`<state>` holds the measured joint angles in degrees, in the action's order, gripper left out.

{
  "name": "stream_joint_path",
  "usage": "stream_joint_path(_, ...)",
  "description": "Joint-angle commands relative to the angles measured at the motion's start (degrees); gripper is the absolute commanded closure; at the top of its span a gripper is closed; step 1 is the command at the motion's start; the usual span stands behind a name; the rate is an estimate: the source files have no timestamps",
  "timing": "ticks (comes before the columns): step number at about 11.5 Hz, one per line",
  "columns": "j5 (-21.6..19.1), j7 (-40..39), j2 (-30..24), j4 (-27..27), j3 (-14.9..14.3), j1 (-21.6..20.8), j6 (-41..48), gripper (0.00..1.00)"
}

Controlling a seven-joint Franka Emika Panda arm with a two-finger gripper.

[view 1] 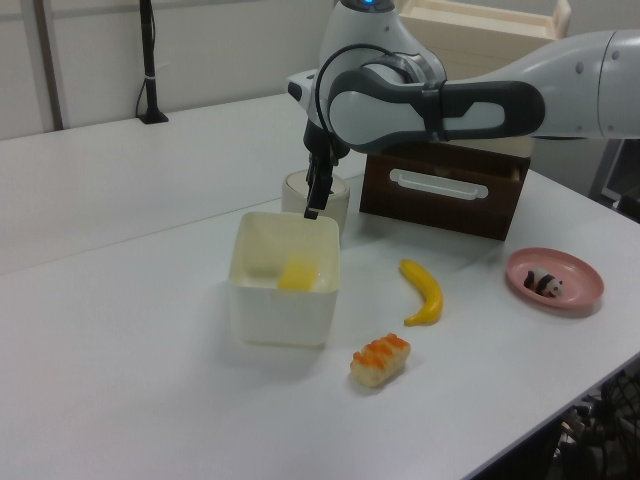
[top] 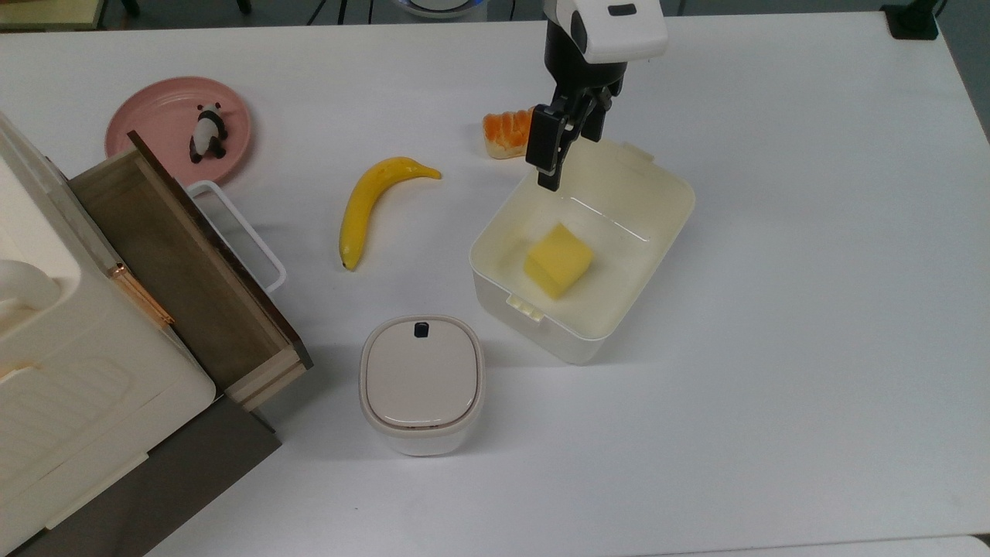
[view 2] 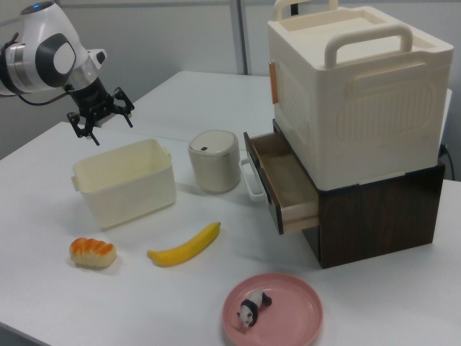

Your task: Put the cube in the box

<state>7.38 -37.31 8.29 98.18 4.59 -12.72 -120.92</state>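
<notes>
at the top view's 9 o'clock, a cream storage case (top: 46, 363) cut off by the frame edge, with an open wooden drawer (top: 186, 271) pulled out beneath it; whole in the right view, handle on top, dark cabinet under it. at the top view's 10 o'clock, a pink plate (top: 158, 116) carrying a small panda figure (top: 207, 133), too small for detail. toward the centre, a banana (top: 371, 203) lying flat on the white table (top: 812, 309). at the top view's 6 o'clock from the banana, a lidded bin (top: 421, 383) with a black button; in the left view mostly hidden behind the arm and the box (top: 650, 255). at the top view's 12 o'clock, an orange-topped sushi piece (top: 506, 133), partly covered by the gripper (top: 568, 147); seen whole in the right view at that frame's 8 o'clock. gripper hanging above the box's far rim, fingers spread apart and holding nothing; wrist cut off by the top edge of the top view, more of the arm visible in the left view. cube (top: 558, 261) resting on the floor of the box, clear in the top view, partly masked by the near wall in the left view (view 1: 298, 272), entirely behind the wall in the right view. clip tab on the box's near short end visible from the top view. no readable writing or labels anywhere.
</notes>
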Motion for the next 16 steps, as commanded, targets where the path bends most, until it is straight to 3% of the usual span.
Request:
stream_joint_path(1,-0.5,1.4,-0.8,0.2,0.4,-0.3,1.2,0.00)
stream_joint_path(5,-0.5,2.1,-1.3,0.1,0.4,0.3,2.7,0.00)
stream_joint_path(8,-0.6,22.7,-3.7,0.0,2.8,4.9,7.9,0.00)
stream_joint_path(10,-0.7,27.3,-6.7,-0.3,4.6,9.9,13.8,0.00)
stream_joint_path(13,-1.9,36.2,-9.5,-1.1,5.0,13.8,19.5,0.00)
stream_joint_path(16,-3.3,44.1,-9.9,-1.1,3.2,13.9,23.8,0.00)
